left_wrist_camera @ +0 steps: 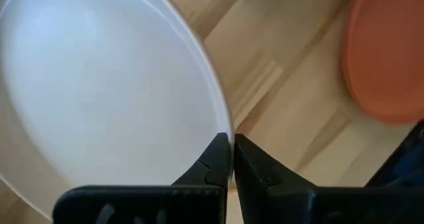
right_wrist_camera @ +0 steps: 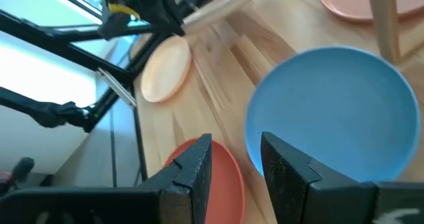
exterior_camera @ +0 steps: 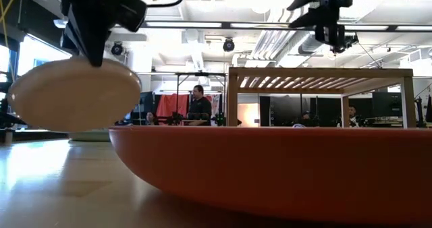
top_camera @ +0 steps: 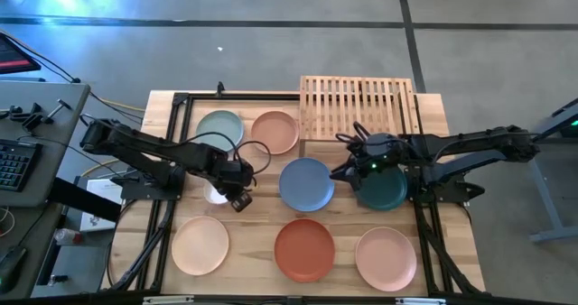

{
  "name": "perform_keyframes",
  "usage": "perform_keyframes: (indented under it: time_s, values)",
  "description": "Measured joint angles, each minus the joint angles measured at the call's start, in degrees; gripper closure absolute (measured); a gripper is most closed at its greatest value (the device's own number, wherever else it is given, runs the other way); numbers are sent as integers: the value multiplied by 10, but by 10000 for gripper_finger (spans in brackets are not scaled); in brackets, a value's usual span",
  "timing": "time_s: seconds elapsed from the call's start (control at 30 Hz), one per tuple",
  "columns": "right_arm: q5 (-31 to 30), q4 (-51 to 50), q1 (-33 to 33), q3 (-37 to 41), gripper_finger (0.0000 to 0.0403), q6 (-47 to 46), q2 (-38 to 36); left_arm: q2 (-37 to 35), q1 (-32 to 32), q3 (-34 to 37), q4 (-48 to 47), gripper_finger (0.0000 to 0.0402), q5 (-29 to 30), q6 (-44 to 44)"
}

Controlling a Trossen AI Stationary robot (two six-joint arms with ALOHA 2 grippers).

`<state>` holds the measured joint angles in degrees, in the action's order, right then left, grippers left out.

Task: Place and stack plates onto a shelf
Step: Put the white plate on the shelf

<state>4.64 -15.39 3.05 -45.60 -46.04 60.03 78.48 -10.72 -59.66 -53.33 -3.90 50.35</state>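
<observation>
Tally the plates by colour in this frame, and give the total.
pale teal plate: 1
peach plate: 1
blue plate: 1
dark green plate: 1
cream plate: 1
terracotta-orange plate: 1
pink plate: 1
whitish plate held in left tool: 1
Total: 8

plates: pale teal (top_camera: 220, 124), peach (top_camera: 275, 130), blue (top_camera: 305, 184), dark green (top_camera: 383, 189), terracotta-orange (top_camera: 304, 249), pink (top_camera: 386, 257), cream (top_camera: 200, 244).

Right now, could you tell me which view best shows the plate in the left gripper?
Left wrist view: the whitish plate fills it, rim pinched by the left gripper. Low view shows it lifted off the table; high view only a sliver under the arm; right wrist view, just an edge.
</observation>
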Motion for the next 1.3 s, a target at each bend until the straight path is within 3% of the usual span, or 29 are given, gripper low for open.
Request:
perform_keyframes:
  time_s: [0.4,0.73,1.0,1.3]
  values:
    - [0,125,-23,0,290,28,0,0,-10,-54,-15,401,8,-192]
    - [0,260,-74,-9,290,104,0,0,2,-106,-74,401,125,-364]
    - [-35,207,-112,-99,290,200,0,0,14,-135,-74,401,184,-507]
    - [-166,7,-131,-227,290,240,0,0,14,-165,-96,401,255,-650]
